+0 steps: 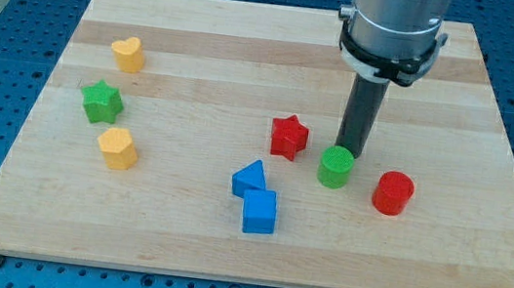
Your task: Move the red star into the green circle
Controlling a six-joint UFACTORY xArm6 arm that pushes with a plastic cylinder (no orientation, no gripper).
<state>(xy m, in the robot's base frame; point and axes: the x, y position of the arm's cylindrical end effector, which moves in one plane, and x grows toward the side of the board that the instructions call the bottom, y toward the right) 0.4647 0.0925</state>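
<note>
The red star (288, 135) lies on the wooden board near the middle. The green circle (336, 167), a short green cylinder, stands just to the star's right and a little lower, with a small gap between them. My tip (346, 153) is right behind the green circle's top edge, touching or nearly touching it, to the right of the red star. The dark rod rises from there to the silver arm (395, 23) at the view's top.
A red cylinder (392, 193) stands right of the green circle. A blue triangle (249, 178) and a blue cube (259, 211) sit below the star. At the left are a yellow heart (128, 53), a green star (102, 101) and a yellow hexagon (118, 148).
</note>
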